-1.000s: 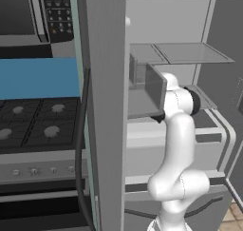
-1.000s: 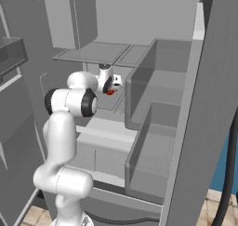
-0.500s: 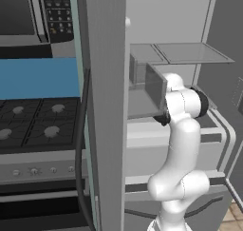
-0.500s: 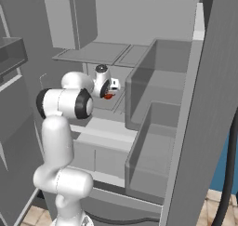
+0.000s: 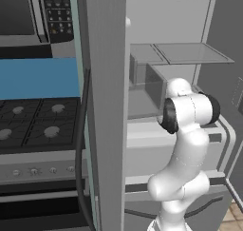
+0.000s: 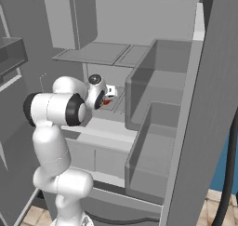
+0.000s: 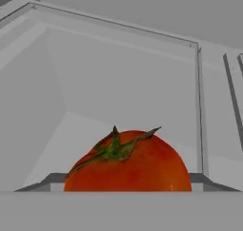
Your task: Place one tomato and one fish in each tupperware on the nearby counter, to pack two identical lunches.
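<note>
I'm reaching into the fridge [image 6: 162, 95], jaws closed on the tomato [image 7: 128, 161]. I'd keep hold and carry it out of the fridge.

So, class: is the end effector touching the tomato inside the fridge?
Yes. In the hand view the tomato sits close at the bottom edge, held between the fingers. In the right base view the end effector overlaps it, and no gap shows.

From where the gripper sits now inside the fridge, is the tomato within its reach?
Yes. The hand view shows the tomato held between the fingers. From the right base view the gripper is already closed on it and carrying it.
</note>
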Available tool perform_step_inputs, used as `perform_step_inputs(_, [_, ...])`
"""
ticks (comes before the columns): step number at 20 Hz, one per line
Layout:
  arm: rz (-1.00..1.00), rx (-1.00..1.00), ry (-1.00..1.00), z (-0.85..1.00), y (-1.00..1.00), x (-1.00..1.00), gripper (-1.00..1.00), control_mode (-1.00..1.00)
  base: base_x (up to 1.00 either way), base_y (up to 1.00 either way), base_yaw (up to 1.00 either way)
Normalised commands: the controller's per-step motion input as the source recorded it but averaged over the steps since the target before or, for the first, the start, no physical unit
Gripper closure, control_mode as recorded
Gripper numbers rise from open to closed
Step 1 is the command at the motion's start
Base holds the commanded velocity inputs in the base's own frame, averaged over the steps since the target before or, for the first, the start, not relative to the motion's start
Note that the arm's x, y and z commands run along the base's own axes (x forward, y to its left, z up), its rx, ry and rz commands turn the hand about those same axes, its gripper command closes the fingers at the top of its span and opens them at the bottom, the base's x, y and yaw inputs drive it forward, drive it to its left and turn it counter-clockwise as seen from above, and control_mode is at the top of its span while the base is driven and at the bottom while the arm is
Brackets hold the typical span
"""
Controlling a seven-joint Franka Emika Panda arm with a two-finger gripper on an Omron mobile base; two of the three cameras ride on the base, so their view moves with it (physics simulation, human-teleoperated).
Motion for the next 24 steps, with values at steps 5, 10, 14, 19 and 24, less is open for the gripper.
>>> perform_step_inputs(5, [0.0,0.0,-0.09,-0.09,-0.37,-1.0,1.0,-1.0,0.0,0.0,0.0])
perform_step_inputs(10, [0.0,0.01,-0.01,0.31,-0.35,-1.0,1.0,-1.0,0.0,0.0,0.0])
perform_step_inputs(14, [0.0,0.0,0.0,0.54,-0.13,-1.0,1.0,-1.0,0.0,0.0,0.0])
perform_step_inputs(19, [-0.02,0.0,0.01,0.97,-0.04,-1.0,1.0,-1.0,0.0,0.0,0.0])
perform_step_inputs(24, [-0.03,0.0,0.14,1.0,0.0,-1.0,1.0,-1.0,0.0,0.0,0.0])
